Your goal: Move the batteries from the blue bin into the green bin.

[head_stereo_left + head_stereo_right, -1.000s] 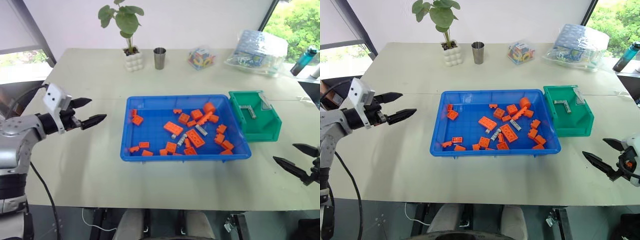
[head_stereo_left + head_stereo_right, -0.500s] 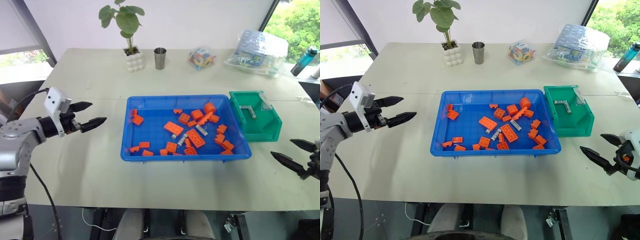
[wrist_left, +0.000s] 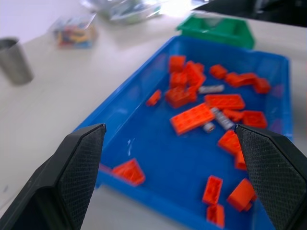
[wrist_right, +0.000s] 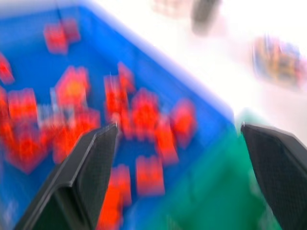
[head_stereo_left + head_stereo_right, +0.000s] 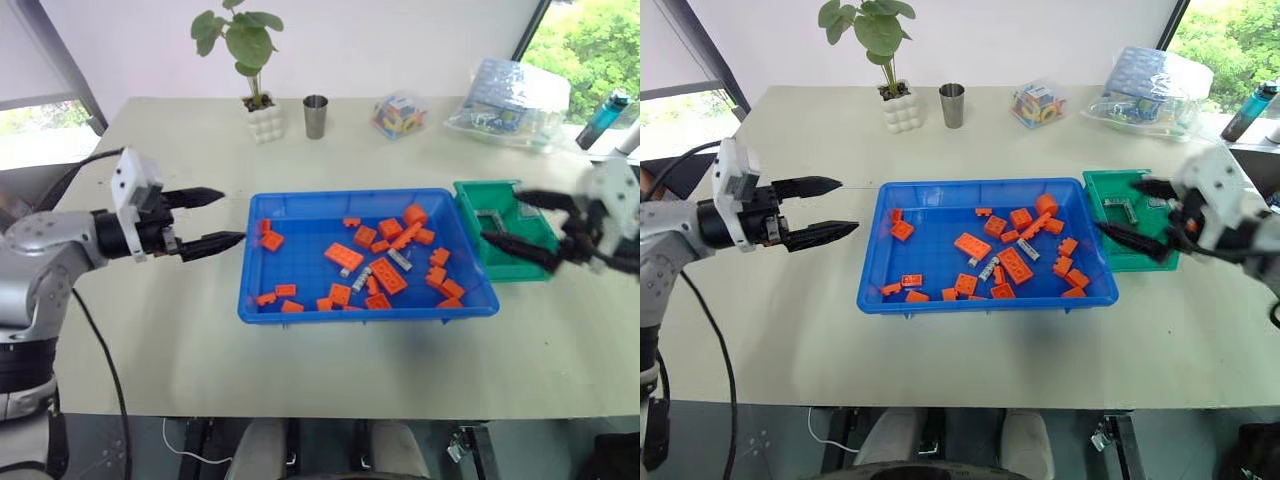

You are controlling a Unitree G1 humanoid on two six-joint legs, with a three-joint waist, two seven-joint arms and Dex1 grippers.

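Both claws, left (image 5: 222, 219) and right (image 5: 510, 222), gape empty; right hides green bin (image 5: 538, 262) partly.

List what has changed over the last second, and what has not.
The right tool swung up from the table's near right edge to hang, open, over the green bin. The left tool, also open, moved closer to the blue bin. Neither holds anything. Batteries, orange bricks and both bins stayed put.
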